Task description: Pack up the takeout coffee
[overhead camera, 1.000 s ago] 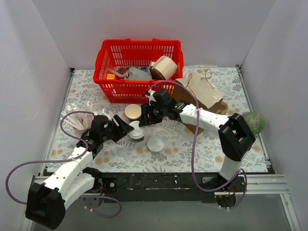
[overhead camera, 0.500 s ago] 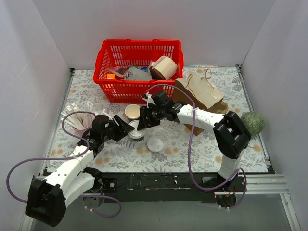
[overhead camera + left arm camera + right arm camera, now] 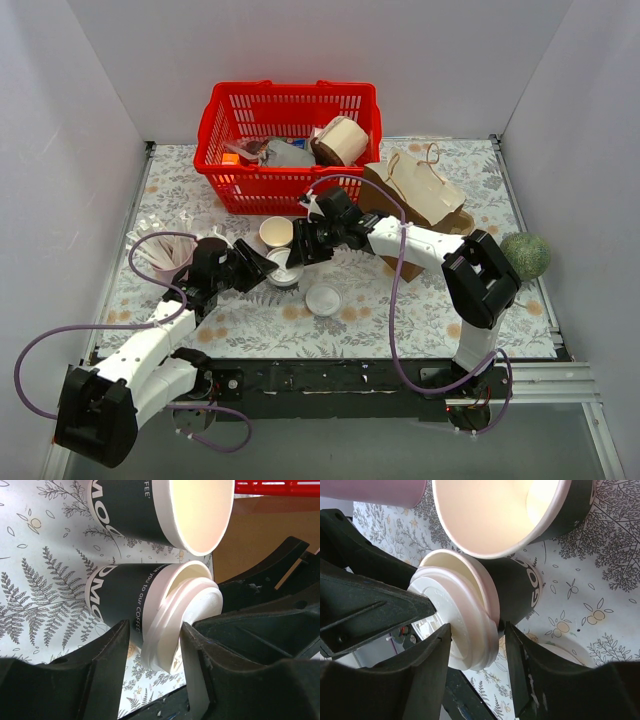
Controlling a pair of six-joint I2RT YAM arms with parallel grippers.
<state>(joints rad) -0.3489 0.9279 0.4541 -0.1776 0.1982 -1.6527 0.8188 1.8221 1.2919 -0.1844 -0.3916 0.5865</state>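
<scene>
the takeout coffee (image 3: 284, 272) stood on the table (image 3: 400, 300), just in front of the red basket (image 3: 215, 130) and just beside the lidless cup (image 3: 276, 233). its lid (image 3: 455, 625) sat crooked, one side lifted so the cream inside showed at the rim. the left gripper (image 3: 156, 640) straddled the cup's top with its jaws part open. the right gripper (image 3: 477, 630) straddled the lid from the other side, also part open. i could not tell whether either one actually pinched anything. a loose lid (image 3: 323, 298) lay nearer the arms, and the paper bag (image 3: 425, 195) lay off to the right. by my judgement packing had not begun: the lid wanted seating first, then the cup had to be carried over.
</scene>
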